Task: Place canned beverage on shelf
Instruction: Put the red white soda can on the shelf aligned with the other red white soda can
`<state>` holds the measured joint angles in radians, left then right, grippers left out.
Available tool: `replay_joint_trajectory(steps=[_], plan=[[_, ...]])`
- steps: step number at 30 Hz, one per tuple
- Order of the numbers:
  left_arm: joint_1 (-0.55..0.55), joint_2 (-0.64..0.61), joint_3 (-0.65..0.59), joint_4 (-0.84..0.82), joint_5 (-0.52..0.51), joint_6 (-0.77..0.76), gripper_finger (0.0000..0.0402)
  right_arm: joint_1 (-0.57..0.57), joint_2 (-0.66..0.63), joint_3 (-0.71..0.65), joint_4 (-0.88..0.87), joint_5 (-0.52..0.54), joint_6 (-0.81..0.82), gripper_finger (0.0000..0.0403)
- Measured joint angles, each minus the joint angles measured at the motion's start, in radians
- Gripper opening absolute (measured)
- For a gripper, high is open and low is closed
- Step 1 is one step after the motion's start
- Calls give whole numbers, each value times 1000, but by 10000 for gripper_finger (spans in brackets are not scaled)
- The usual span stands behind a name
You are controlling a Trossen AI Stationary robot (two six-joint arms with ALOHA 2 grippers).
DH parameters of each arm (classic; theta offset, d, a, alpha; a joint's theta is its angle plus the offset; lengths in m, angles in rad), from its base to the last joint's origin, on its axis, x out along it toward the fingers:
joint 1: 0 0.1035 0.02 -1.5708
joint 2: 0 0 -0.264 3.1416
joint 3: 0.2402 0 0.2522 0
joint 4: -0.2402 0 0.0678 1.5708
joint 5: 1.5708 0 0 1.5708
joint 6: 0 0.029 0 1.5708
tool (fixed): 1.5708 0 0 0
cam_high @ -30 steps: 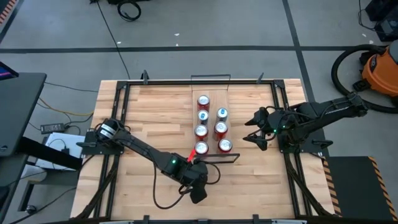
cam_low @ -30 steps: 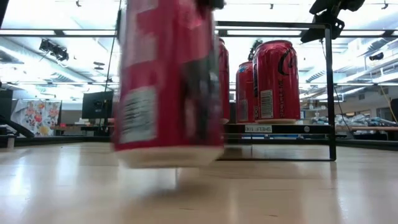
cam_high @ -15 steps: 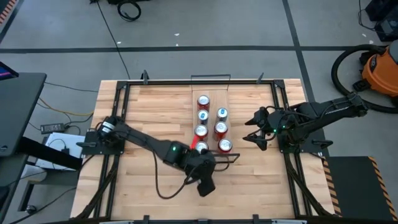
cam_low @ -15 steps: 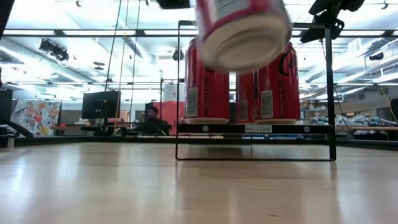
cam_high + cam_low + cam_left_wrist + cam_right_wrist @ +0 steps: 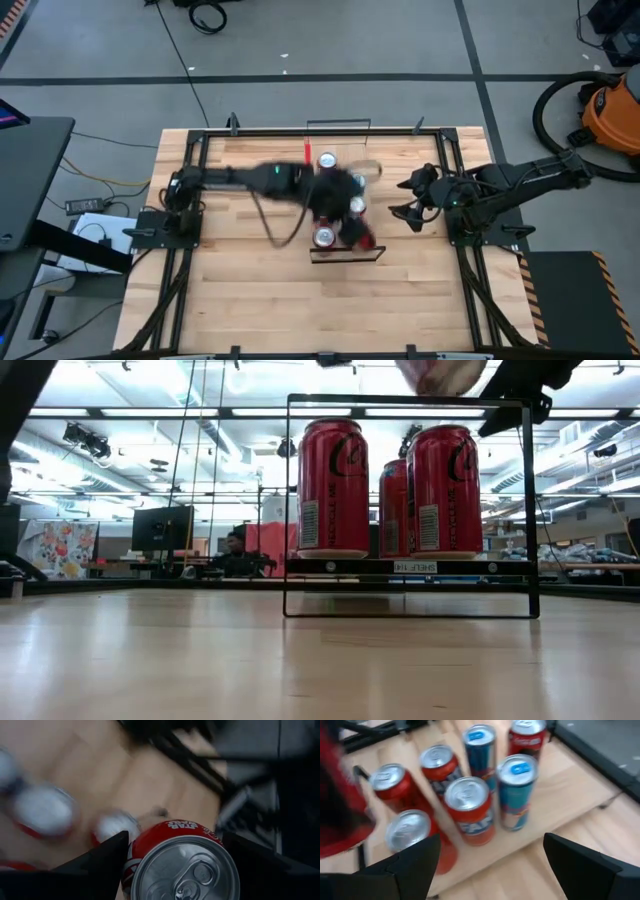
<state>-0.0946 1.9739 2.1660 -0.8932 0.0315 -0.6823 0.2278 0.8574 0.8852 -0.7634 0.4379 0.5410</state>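
My left gripper is shut on a red can and holds it high over the near right end of the shelf. The shelf is a narrow light-wood board with black wire rails. Only the can's blurred bottom shows at the top of the low view. Several red and blue cans stand upright on the shelf board. My right gripper is open and empty, to the right of the shelf, facing it. My left gripper pinches the red can's side wall just below its top rim, with one finger on each side. The can is lifted clear, above the tops of the cans on the shelf. Motion blur hides whether it is upright.
The shelf's near wire rail frames two front cans, with a third behind them. The plank tabletop lies bare near and left of the shelf. A person sits in the room beyond the table.
My left gripper has swung fast from near the table's near edge toward the far edge and the right, and upward, carrying the red can from table height to above the shelf's near right end. The can has tipped on the way.
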Motion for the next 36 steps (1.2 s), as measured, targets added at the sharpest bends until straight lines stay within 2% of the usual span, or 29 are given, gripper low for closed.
replay_joint_trajectory(steps=[3,8,11,17,24,29,36], plan=[[82,0,22,8,-6,27,307,-30,-1,0,-19,32,7,363],[169,0,61,3,89,81,307,-62,-23,0,-17,36,42,363],[212,0,74,10,106,113,307,-77,-38,0,-13,49,43,363],[323,1,74,17,69,166,307,-116,-53,0,0,52,42,363],[414,10,74,37,78,284,307,-157,-53,0,46,51,39,363],[486,52,73,23,18,377,307,-179,-53,0,67,49,33,363],[548,130,73,29,29,481,307,-209,-53,0,75,49,32,363]])
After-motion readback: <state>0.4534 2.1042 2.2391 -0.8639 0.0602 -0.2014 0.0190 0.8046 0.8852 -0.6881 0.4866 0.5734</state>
